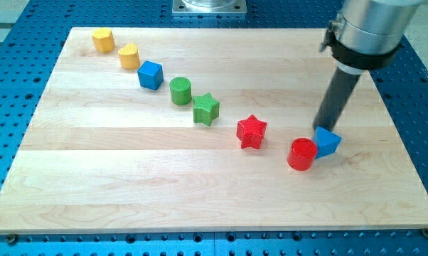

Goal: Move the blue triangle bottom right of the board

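Pale wooden tabletop [129, 178] on blue perforated base [18, 245]. My tip [321, 128] touches blue triangle [328, 141] at its top-left edge (no jaws on this end effector, a plain rod). Red cylinder [302, 154] abuts the triangle's left. Bare wood lies toward the bottom-right corner.
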Motion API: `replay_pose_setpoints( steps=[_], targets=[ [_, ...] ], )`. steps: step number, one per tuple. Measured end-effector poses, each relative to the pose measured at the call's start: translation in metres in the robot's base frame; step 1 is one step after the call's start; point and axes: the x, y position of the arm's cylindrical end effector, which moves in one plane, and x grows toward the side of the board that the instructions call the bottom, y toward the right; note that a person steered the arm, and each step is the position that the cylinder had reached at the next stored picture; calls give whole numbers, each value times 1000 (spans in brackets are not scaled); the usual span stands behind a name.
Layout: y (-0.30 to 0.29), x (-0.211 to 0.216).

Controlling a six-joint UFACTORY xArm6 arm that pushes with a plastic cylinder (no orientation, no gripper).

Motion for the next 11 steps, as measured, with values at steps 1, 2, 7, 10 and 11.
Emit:
replay_pose_setpoints(
  steps=[1,2,7,10,11],
  targets=[
    [-24,20],
    [-2,63],
    [72,50],
    [64,108],
    [40,129]
  ],
)
